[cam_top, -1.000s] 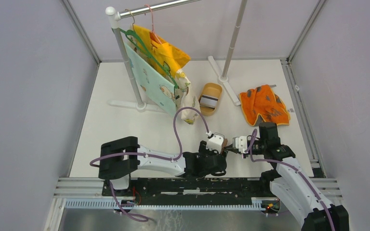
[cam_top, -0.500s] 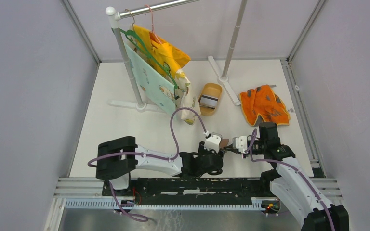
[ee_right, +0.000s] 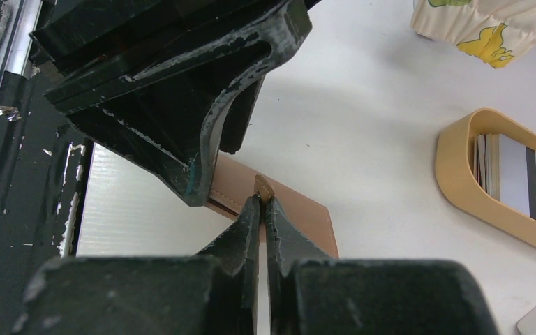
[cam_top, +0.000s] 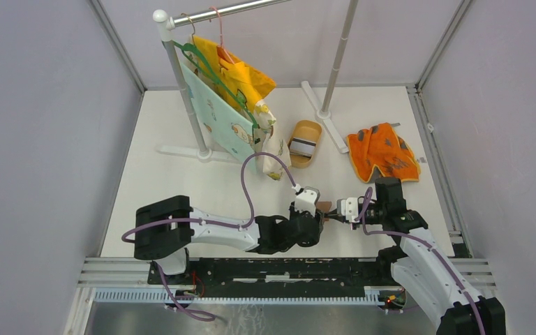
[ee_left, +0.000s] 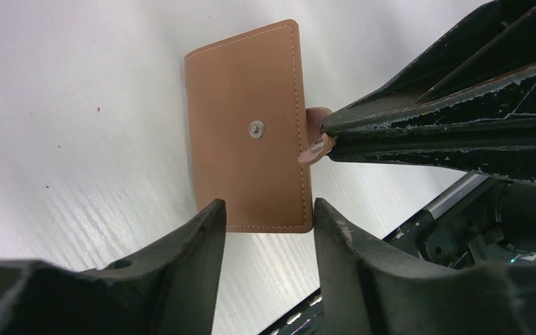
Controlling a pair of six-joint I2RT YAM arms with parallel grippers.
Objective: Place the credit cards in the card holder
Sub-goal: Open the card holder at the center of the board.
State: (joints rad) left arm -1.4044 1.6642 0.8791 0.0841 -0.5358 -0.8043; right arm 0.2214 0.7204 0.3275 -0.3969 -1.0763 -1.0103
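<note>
Near the front edge of the table (cam_top: 181, 181), a little right of middle, the card holder (ee_left: 251, 125) was held up off the tabletop, still shut, its snap stud (ee_left: 255, 128) showing. The right gripper (ee_right: 262, 199) had its jaws pressed together on the small strap tab (ee_left: 313, 136) at the holder's right edge. The left gripper (ee_left: 269, 209) stood with its jaws apart, one finger on either side of the holder's near end, gripping nothing. Whether it touched the leather I could not tell. The credit cards (ee_right: 509, 174) sat well apart from all this, stacked in the tan dish (ee_right: 460, 188) toward the far middle.

To my eye the job in hand was getting the holder open. That would go best with the left gripper holding the body still while the right one pulled the flap open by the loose tab. The pull should be slow and follow the way the flap folds, so the whole wallet did not drag along. The tab was small, so the pinch needed to sit deep on it, and the left fingers had to keep off the flap that must lift.

The left arm lay stretched low from its base on the left, wrist bent toward the holder. The right arm reached in from the near right corner, folded, its fingers pointing left, low over the table.
</note>
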